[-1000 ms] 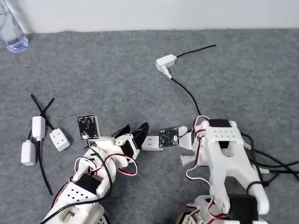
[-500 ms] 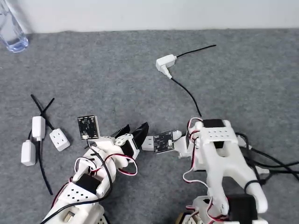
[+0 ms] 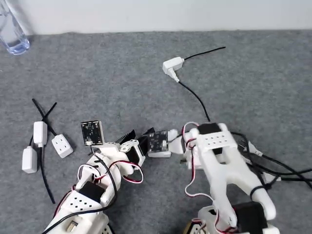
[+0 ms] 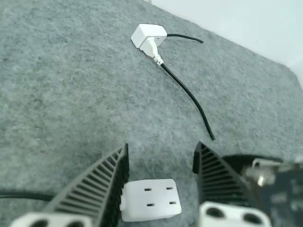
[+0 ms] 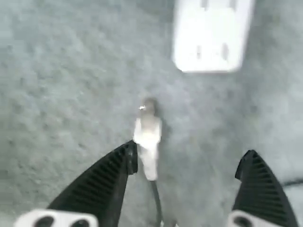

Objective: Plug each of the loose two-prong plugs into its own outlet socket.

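Observation:
A white outlet socket (image 4: 149, 201) lies on the grey mat between the open fingers of my left gripper (image 4: 161, 151). In the high view this socket (image 3: 161, 154) is partly covered by the right arm's wrist, and my left gripper (image 3: 141, 135) sits just left of it. My right gripper (image 5: 189, 153) is open above a small white plug (image 5: 147, 137), whose metal tip points at the socket (image 5: 213, 35). Another white plug (image 3: 173, 66) with a black cable lies farther back, also seen as the plug (image 4: 149, 35) in the left wrist view.
At the left edge lie three white outlet sockets with crossed black cables. A glass (image 3: 12, 34) stands in the back left corner. The right arm's circuit board (image 4: 277, 194) is close to my left gripper.
The right arm has edged a little to the left, its wrist now over the socket beside my left gripper. The left arm has stayed still.

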